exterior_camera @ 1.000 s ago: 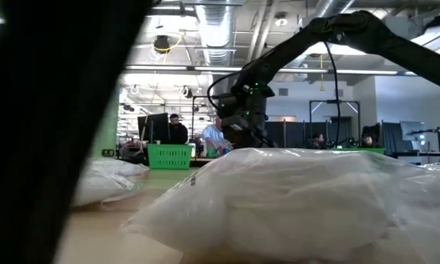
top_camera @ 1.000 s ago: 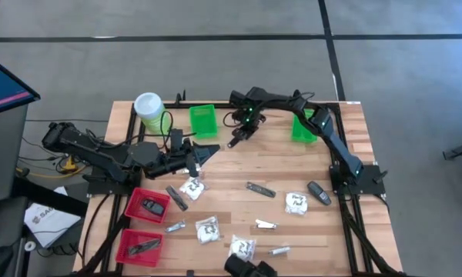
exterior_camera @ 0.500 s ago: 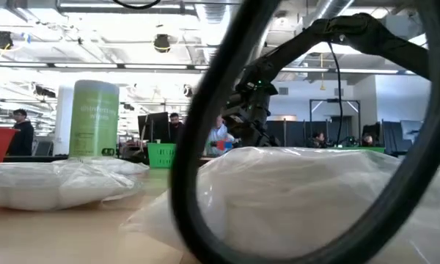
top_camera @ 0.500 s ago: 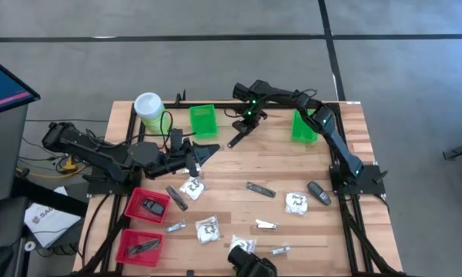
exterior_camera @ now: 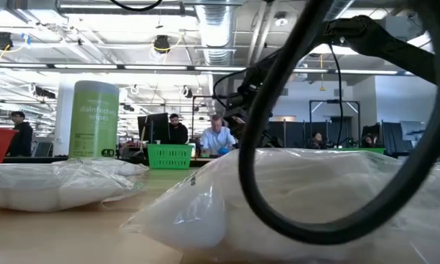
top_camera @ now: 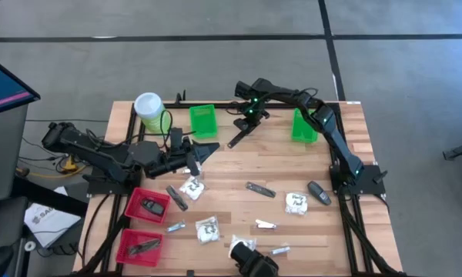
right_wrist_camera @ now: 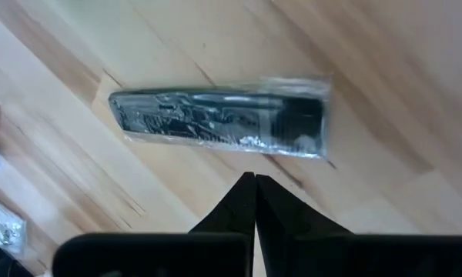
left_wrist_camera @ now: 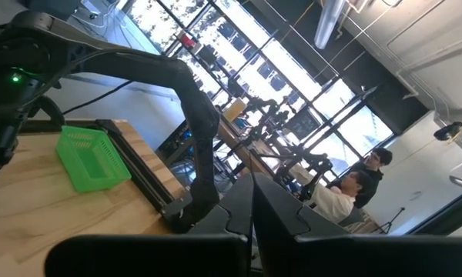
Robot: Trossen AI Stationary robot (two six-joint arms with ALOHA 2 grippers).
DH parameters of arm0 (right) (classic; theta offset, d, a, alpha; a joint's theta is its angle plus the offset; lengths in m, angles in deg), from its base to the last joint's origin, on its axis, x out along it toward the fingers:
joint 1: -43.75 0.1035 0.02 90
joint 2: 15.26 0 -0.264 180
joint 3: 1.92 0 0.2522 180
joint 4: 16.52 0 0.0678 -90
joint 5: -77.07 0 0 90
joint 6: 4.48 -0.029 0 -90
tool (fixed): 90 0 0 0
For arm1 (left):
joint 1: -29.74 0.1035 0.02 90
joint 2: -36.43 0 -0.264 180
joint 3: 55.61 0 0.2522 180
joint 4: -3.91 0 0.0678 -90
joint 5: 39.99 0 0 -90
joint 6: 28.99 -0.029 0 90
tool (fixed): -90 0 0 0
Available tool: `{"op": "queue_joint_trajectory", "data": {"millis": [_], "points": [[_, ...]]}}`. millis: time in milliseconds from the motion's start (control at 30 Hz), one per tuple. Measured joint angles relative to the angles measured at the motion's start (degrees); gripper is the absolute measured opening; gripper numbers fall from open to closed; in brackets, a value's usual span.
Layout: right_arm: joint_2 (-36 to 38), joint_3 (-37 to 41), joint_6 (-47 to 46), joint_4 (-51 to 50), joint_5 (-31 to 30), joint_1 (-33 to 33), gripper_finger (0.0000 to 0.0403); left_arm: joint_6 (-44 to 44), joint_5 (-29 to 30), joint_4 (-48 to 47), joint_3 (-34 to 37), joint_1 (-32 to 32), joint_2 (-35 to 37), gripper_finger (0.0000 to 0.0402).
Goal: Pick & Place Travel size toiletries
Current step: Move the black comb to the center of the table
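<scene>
step: pick up wrapped dark stick | right end effector (right_wrist_camera: 254, 178): fingers pressed together, empty, hovering | wrapped dark stick (right_wrist_camera: 219, 123): flat on desk (top_camera: 292, 165), just ahead of fingertips | advice: spread fingers first, straddle its narrow width, descend | left end effector (top_camera: 208, 151): closed, empty, waiting.

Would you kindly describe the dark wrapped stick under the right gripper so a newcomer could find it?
Start at the wooden table and find the two green baskets along its far edge. Between them, just below the shut right gripper, lies a dark stick in clear wrap. It is the only toiletry up there; every other one lies in the table's near half.
</scene>
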Motion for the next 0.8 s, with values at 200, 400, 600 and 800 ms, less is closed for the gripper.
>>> {"op": "queue_joint_trajectory", "data": {"millis": [200, 400, 600, 800], "points": [[0.0, 0.0, 0.0, 0.6, 0.1, 0.2, 0.0000, 0.0, 0.0, 0.0, 0.0, 0.0, 0.0, 0.0000], [0.0, -2.1, 6.5, -4.6, -4.9, -0.5, 0.0000, 0.0, 0.0, 0.0, 0.0, 0.0, 0.0, 0.0000], [0.1, -4.9, 17.7, -4.7, -12.8, -1.6, 0.0000, -0.3, 0.0, 0.0, 0.0, 0.0, 0.0, 0.0000], [0.1, -4.9, 43.0, -4.9, -22.5, -0.4, 0.0000, -0.4, -1.9, 0.0, 0.0, 0.0, 0.0, 0.0000]]}}
